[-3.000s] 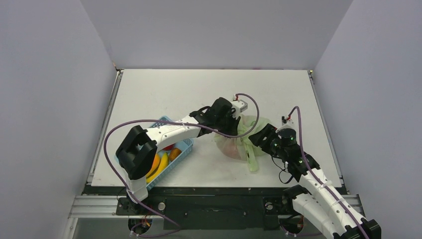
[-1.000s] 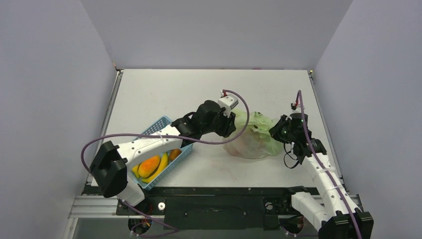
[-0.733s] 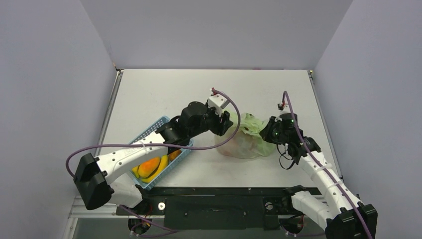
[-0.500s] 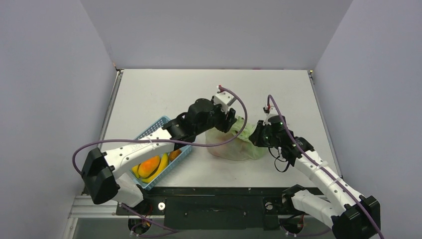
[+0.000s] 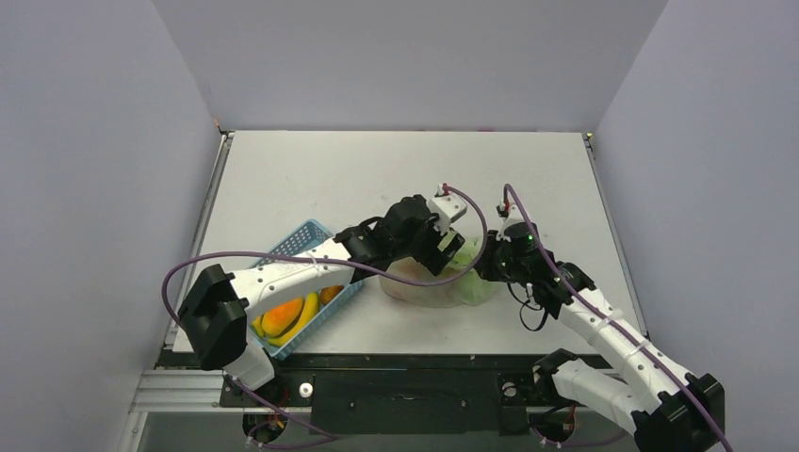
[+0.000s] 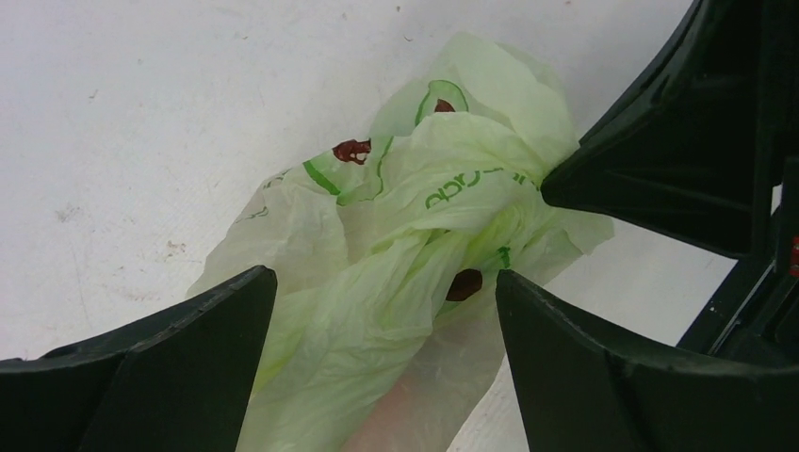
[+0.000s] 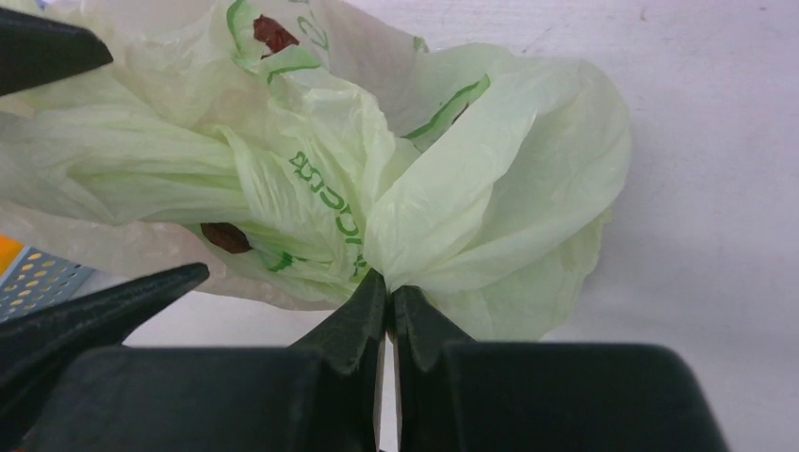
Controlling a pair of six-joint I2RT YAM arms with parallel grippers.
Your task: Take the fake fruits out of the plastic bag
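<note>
Left tool (image 6: 384, 282) is spread wide open with nothing in it. Its two fingers sit on either side of the twisted, bunched-up neck of the plastic bag (image 6: 452, 169), and as far as I can see neither pad is pressing on the film. Right tool (image 7: 386, 287) is the opposite: clamped tight, with a fold of the same bag pinched between the tips. In the left wrist view that dark right finger pokes into the bunch from the upper right.

From the top camera, both tools (left (image 5: 450, 247), right (image 5: 485, 266)) meet over the bag's far-right end. The bag (image 5: 433, 287) is lying slumped on the tabletop (image 5: 320, 179), a bit right of the middle and closer to the near edge than the far one. There's a pinkish blur showing through the thin film at its left end, but I honestly can't tell which of the fake fruits that is.

Just to the left of the bag, partly under the left arm, is a blue basket (image 5: 306, 233) toward the near-left corner, with bananas (image 5: 307, 309) and an orange fruit (image 5: 281, 316) in it.
</note>
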